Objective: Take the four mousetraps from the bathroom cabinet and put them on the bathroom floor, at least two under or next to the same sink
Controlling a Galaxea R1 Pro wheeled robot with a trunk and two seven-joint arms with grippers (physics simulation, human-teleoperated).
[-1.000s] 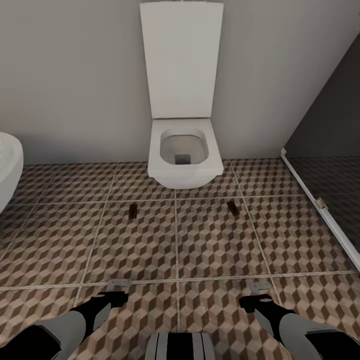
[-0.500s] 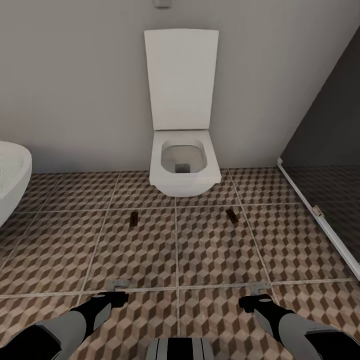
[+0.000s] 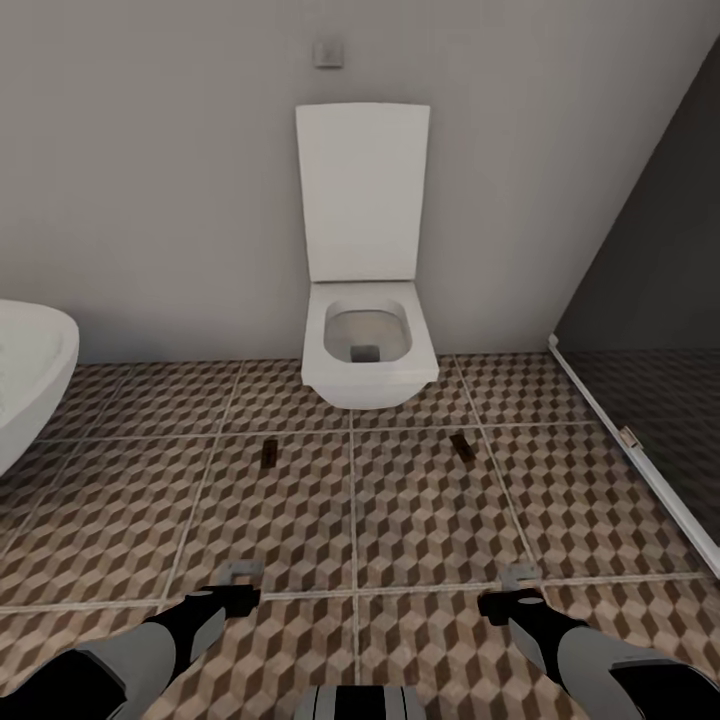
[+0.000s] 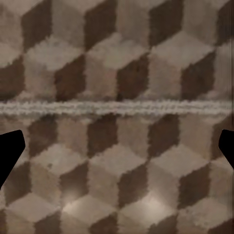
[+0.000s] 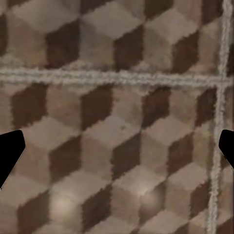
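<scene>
The head view looks down on the bathroom floor (image 3: 430, 520), glossy tiles printed with a brown, beige and white cube pattern and split by pale grout lines. At 12 o'clock a white wall-hung toilet (image 3: 368, 350) stands against the grey wall (image 3: 150, 200), its lid raised upright, with a small grey square plate (image 3: 327, 53) on the wall just above the lid.

Two small flat brownish mousetraps lie on the tiles in front of the toilet bowl, well apart from each other: the left mousetrap (image 3: 269, 454) at about 11 o'clock from the centre of the floor, the right mousetrap (image 3: 463, 447) at about 1 o'clock, turned slightly askew. They are too small to make out any wire or marking.

At 9 o'clock the rounded edge of a white basin (image 3: 30, 390) juts in over the floor; whether it is the sink cannot be told. At 3 o'clock a dark glass panel (image 3: 660, 300) runs back along a white frame rail (image 3: 640, 460).

The left claw (image 3: 240, 572) hangs at 7 o'clock and the right claw (image 3: 519, 575) at 5 o'clock, both above bare tile near a grout line. In each wrist view the black fingertips (image 4: 9, 151) (image 5: 9, 151) sit far apart with nothing but floor between them, so both claws are spread wide and hold nothing.
</scene>
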